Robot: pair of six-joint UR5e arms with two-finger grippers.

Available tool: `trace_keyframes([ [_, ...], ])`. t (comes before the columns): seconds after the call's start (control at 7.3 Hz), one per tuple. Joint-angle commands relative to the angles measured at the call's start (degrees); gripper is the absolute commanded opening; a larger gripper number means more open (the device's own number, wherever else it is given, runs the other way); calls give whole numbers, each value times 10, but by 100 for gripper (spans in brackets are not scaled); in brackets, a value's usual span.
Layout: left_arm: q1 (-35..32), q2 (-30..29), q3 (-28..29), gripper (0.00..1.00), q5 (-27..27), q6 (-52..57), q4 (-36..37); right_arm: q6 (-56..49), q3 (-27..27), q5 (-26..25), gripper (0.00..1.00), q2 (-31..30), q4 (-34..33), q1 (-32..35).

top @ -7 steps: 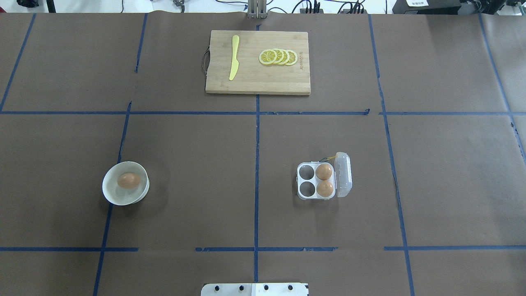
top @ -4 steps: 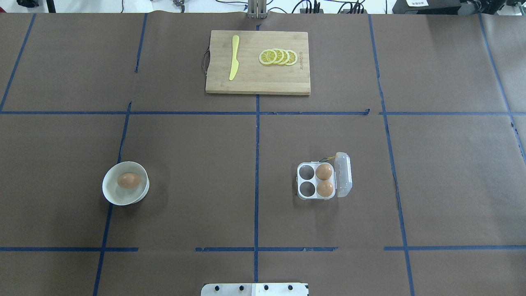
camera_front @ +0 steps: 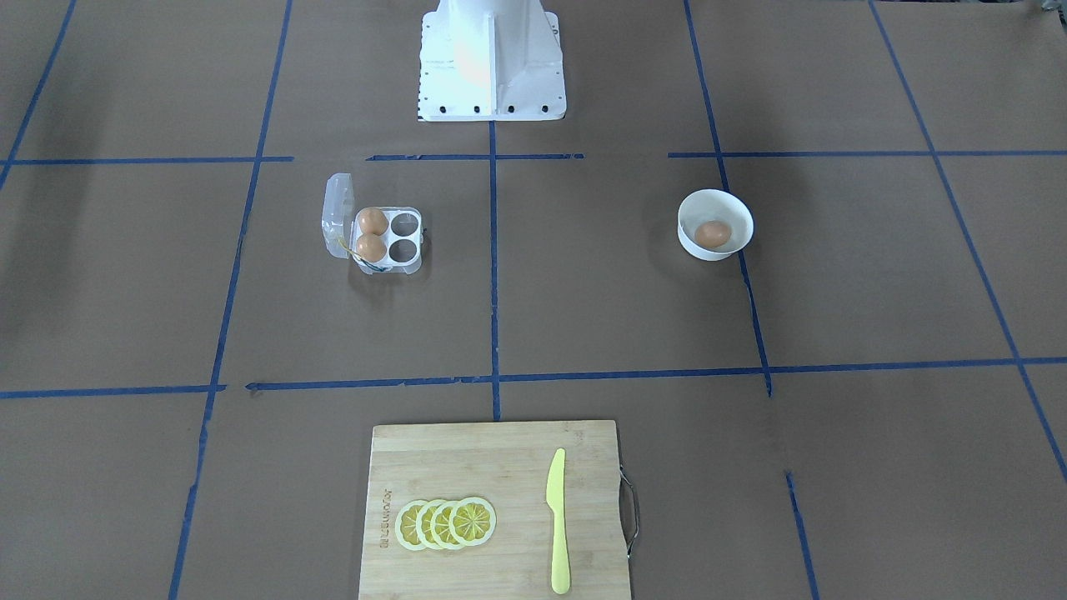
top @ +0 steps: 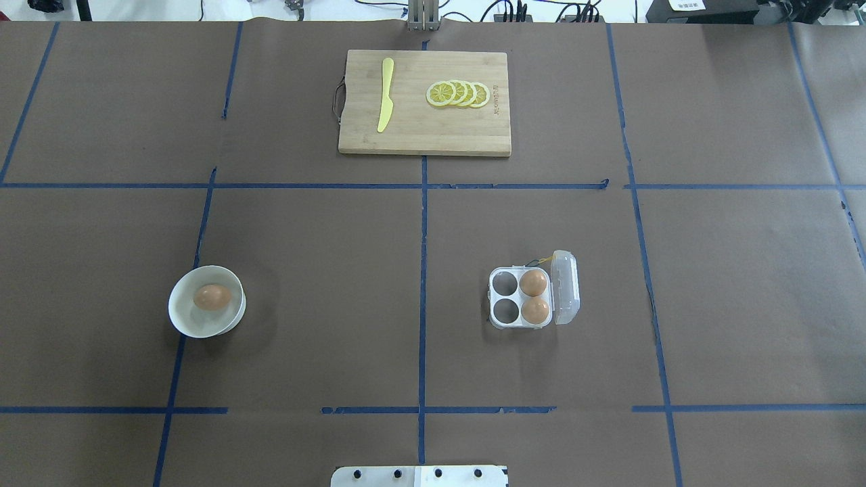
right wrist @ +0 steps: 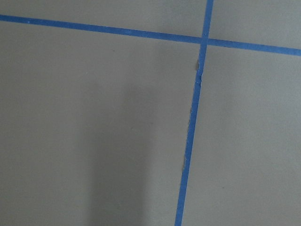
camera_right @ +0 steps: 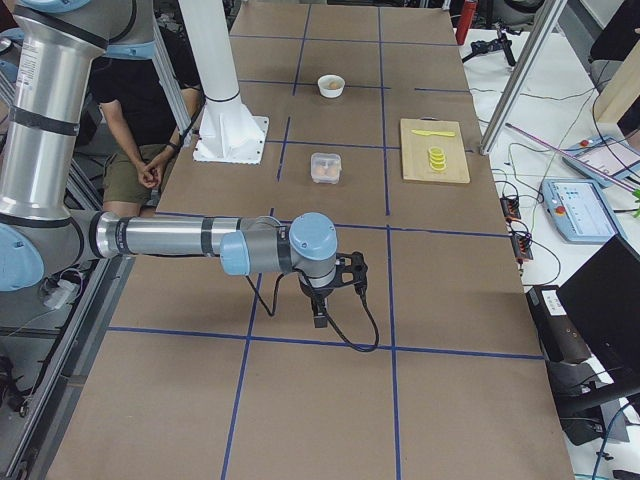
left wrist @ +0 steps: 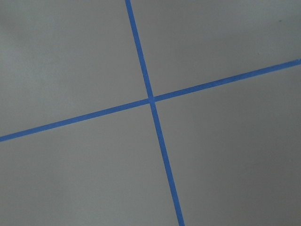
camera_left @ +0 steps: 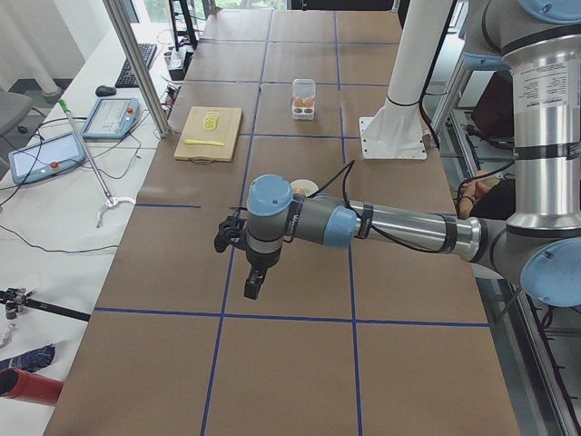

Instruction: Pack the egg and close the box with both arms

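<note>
One tan egg (top: 212, 297) lies in a round white bowl (top: 203, 331) on the table's left half; it also shows in the front view (camera_front: 713, 234). The clear four-cup box (top: 521, 325) stands right of centre with its lid (top: 565, 287) open to the right. Two more eggs (top: 533, 283) fill its right-hand cups; the left-hand cups are empty. My left gripper (camera_left: 253, 283) and right gripper (camera_right: 320, 315) show only in the side views, hovering over bare table far from the box and bowl. I cannot tell whether either is open or shut. Both wrist views show only brown paper and blue tape.
A wooden cutting board (top: 473, 138) lies at the far middle with a yellow knife (top: 385, 95) and lemon slices (top: 458, 93). The white pedestal base (camera_front: 490, 79) stands at the robot's side. Blue tape lines grid the brown table cover.
</note>
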Motion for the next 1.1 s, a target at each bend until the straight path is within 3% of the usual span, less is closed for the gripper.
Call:
trace_keyframes([
  [0.0,14,4,1,100,-37,-4,-40,-2,0,1,100,-1,1,0],
  [0.14,31,3,-1,100,-69,-4,-41,-1,0,2,100,-1,1,-1],
  [0.55,130,2,-15,100,-73,-19,-97,2,0,25,100,-5,48,-14],
  [0.82,216,-1,-19,100,-66,-54,-224,1,0,29,100,-21,89,-22],
  [0.96,273,-3,-36,100,-44,-78,-243,1,0,44,100,-24,96,-26],
])
